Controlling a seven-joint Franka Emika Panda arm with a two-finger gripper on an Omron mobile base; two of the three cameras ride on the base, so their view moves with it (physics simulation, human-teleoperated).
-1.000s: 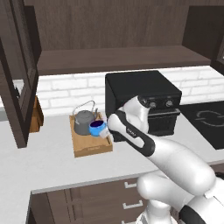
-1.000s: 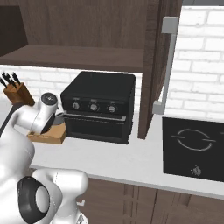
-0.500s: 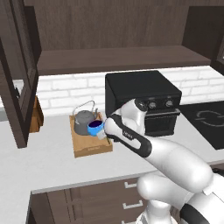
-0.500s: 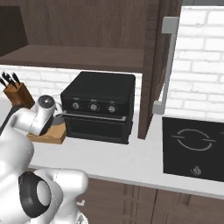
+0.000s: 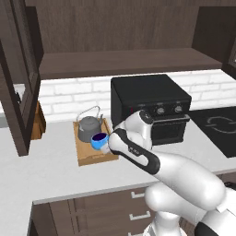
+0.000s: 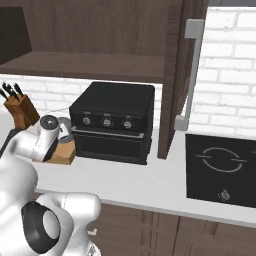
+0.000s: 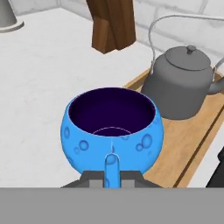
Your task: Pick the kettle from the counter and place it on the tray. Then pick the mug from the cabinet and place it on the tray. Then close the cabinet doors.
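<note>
Hand view: the claw (image 7: 112,175) is clamped on the handle of the mug (image 7: 112,126), which sits upright between its tips, dark inside facing up. Whether the mug's base touches the tray (image 7: 192,144) or hangs just above it cannot be told. Behind the mug on the tray stands the kettle (image 7: 183,83), upright, its wire handle arched over the lid knob, spout pointing away to the side. Beyond the tray, a wooden knife block (image 7: 111,24) stands on the worktop (image 7: 39,65).

In the left base view the tray (image 5: 92,154) lies on the worktop (image 5: 55,170) near its back edge, just left of the black oven (image 5: 150,108). The kettle (image 5: 89,127) occupies the tray's rear half and the mug (image 5: 98,140) is at its front right, close beside the kettle. The claw (image 5: 107,143) reaches in from the right. The cabinet (image 5: 124,60) above stands open, its left door (image 5: 20,78) swung out.

In the right base view the right door (image 6: 182,75) also stands open, silver bar handle showing.
</note>
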